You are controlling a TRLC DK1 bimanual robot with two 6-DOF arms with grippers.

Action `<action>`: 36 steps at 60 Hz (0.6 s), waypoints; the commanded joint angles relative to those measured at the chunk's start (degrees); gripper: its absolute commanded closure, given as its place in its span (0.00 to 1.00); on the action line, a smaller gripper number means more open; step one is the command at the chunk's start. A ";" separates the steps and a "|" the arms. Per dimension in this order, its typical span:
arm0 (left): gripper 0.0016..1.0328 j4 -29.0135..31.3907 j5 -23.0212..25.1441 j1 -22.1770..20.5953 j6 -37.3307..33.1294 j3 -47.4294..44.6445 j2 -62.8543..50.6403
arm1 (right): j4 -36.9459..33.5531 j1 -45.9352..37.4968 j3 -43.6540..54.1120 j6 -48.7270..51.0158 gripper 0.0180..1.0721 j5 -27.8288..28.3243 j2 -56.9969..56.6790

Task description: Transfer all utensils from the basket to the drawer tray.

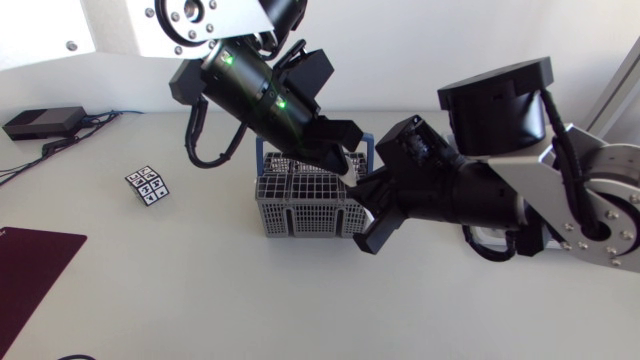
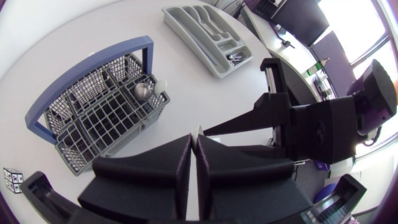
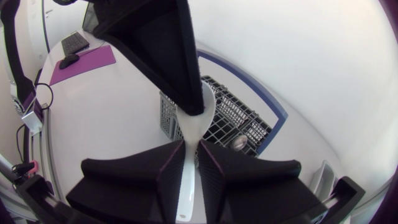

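Where our two arms met above the grey wire basket [image 1: 300, 215], both claws had hold of one white spoon [image 3: 200, 121]. Our right gripper [image 3: 191, 149] was closed on the spoon's handle, with one broad black finger pressed to each side. Our left gripper [image 2: 194, 138], coming in from the far left, was pinched almost flat on the spoon's bowl end. From its own camera only a thin white sliver showed between its fingers. The spoon hung in the air over the basket's right end, touching nothing but the two grippers. The basket had a blue handle arched over it and stood upright near the middle of the white table [image 1: 200, 300]. One metal utensil [image 2: 143, 91] stood in a corner cell, round end up. The grey drawer tray [image 2: 186, 31] lay well apart from the basket, with some small metal pieces [image 2: 235, 57] in its end compartment; we could not tell what they were. A small patterned cube [image 1: 147, 186] sat to the basket's left, and a dark red mat [image 1: 30, 265] lay at the table's near left corner.
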State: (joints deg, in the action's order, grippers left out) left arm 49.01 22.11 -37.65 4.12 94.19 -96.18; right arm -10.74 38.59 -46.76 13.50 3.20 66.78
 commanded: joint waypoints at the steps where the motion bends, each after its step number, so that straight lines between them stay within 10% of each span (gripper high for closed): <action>1: 0.91 0.82 0.74 0.73 0.98 1.70 -0.32 | -0.07 0.26 1.85 0.83 0.88 -0.21 0.10; 36: 0.47 -0.85 4.26 4.87 1.07 2.22 3.63 | -4.20 -2.55 3.61 2.76 0.89 6.38 -2.62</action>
State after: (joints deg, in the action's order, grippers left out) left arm 48.82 25.52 -34.00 4.14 94.26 -94.35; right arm -13.54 37.69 -44.75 14.76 8.16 66.17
